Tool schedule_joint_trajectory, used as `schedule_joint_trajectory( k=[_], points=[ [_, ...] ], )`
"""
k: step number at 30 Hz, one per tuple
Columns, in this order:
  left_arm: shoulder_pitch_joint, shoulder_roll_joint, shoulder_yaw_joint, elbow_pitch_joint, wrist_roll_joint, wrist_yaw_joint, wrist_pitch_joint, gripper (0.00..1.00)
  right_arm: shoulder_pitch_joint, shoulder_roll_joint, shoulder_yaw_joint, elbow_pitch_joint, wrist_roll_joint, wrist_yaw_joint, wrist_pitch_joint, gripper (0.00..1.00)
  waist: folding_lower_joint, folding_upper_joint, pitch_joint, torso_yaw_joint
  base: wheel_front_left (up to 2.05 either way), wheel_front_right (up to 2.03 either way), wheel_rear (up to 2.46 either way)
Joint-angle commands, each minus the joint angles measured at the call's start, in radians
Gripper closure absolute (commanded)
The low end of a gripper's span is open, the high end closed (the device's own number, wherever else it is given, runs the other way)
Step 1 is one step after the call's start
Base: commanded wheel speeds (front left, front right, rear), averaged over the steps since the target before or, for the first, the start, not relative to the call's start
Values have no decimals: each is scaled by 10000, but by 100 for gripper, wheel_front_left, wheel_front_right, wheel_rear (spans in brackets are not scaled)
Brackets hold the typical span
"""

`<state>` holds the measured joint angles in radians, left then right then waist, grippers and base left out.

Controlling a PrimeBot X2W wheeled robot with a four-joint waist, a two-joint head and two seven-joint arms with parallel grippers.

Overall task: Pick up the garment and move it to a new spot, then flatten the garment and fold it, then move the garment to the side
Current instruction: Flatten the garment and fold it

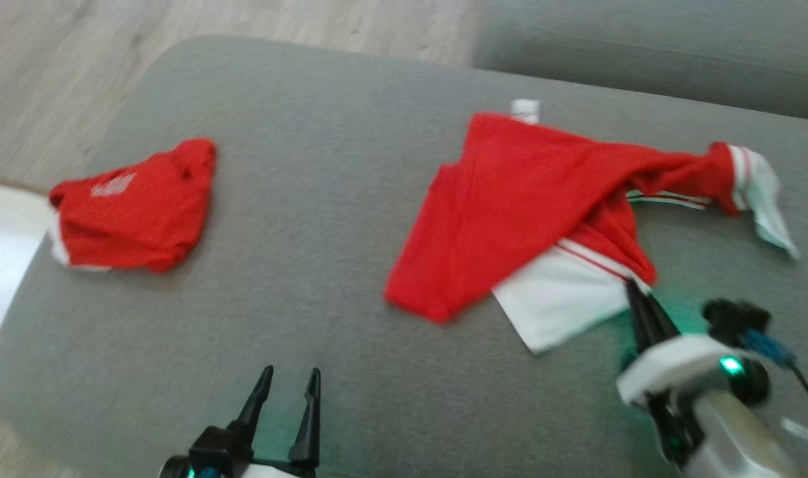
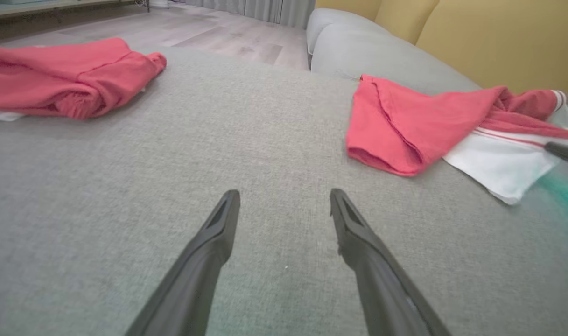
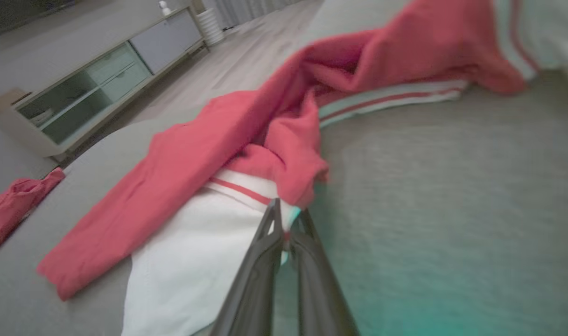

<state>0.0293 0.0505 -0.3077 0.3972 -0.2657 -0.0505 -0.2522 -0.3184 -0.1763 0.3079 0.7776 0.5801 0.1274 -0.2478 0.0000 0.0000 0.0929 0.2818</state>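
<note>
Grasp under way: my right gripper (image 3: pixel 286 219) clamped on the white edge of the red-and-white garment (image 1: pixel 510 199), left gripper (image 1: pixel 289 378) spread idle well apart from it; next, I reckon, a quick release.

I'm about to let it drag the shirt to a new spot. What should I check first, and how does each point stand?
1. The right gripper is closed on the red-and-white garment: ok, the fingers pinch its edge where white meets red.
2. How many layers are pinched: cannot tell.
3. The left gripper is free: ok, it is open over bare fabric and holds nothing.
4. The garment lies flat: not ok, it is bunched and one sleeve is twisted.
5. There is free room on the grey cushion: ok, a bare stretch lies between the two garments.
6. The second red garment is out of the way: ok, it lies apart at the robot's left.
</note>
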Motion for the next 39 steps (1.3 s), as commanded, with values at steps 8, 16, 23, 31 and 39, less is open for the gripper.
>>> schedule_joint_trajectory(
  k=[8, 16, 23, 31, 39],
  points=[
    [-263, -3, 444, -343, 21, -23, -95, 0, 666, -1157, -716, -704, 124, 33, -139, 100, 0, 0, -391, -1179, 0, 0, 0],
    [-788, -3, -211, -449, 116, -247, -95, 0, 840, -566, -2671, -2421, -2871, 33, -139, 0, 0, 0, -127, -1488, 0, 0, 0],
    [-1933, -3, -2461, -522, 19, -660, -95, 0, 1495, 688, -3302, -3951, -4314, 33, -139, 0, 0, 0, 262, -1761, 0, 0, 0],
    [-3433, -3, -5520, 881, -362, -793, -95, 0, 1381, 848, -2772, -3834, -4431, 33, -139, 0, 0, 0, 600, -2408, 0, 0, 0],
    [-4178, -3, -6390, 2153, -323, -631, -95, 0, 1140, 786, -2533, -3664, -4395, 33, -139, 0, 0, 0, 860, -2894, 0, 0, 0]
  ],
)
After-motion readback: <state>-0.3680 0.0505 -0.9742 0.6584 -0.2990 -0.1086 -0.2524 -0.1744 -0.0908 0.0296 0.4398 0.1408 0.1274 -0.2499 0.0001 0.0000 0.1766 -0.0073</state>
